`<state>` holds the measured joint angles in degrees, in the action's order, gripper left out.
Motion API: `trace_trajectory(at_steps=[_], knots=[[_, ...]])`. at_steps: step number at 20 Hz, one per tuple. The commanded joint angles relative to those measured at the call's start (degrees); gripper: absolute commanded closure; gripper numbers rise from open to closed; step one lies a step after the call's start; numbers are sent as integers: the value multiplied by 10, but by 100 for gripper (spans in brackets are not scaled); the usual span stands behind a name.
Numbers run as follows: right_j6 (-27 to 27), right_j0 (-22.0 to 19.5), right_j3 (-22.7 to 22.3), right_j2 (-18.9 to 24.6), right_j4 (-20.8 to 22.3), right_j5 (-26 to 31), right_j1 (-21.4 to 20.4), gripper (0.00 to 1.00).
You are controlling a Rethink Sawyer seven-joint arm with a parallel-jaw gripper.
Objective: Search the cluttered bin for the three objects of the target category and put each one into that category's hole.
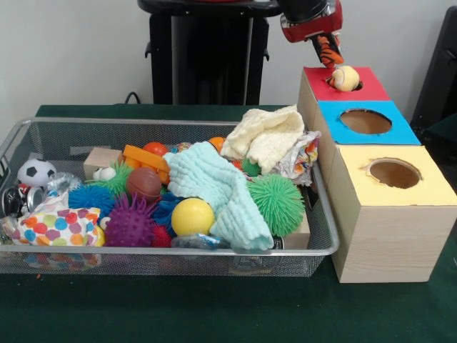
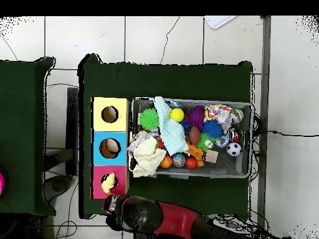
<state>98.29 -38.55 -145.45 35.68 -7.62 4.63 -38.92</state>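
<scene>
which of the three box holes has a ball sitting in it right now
The red-ringed hole, on the box farthest from the front camera, right under the gripper. A pale yellow ball sits in it; the blue-ringed hole and yellow-ringed hole show none.

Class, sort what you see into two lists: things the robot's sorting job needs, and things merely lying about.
Job: wire bin, red-ringed hole, pale ball sitting at that hole, robot hand.

Lying about: blue-ringed hole, yellow-ringed hole, mint cloth, cream cloth.
</scene>
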Motion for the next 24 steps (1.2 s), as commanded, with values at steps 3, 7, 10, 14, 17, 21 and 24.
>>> trace_trajectory(at_steps=[3, 7, 10, 14, 17, 21, 24], knots=[[132, -29, 73, 33, -70, 66, -29, 100], [127, -28, 69, 35, -77, 73, -39, 100], [125, -28, 73, 34, -86, 88, -47, 100], [121, -27, 80, 31, -95, 95, -45, 100], [129, -29, 76, 37, -107, 95, -48, 100], [134, -26, 71, 43, -120, 97, -52, 100], [131, -21, 77, 38, -129, 108, -54, 100]])
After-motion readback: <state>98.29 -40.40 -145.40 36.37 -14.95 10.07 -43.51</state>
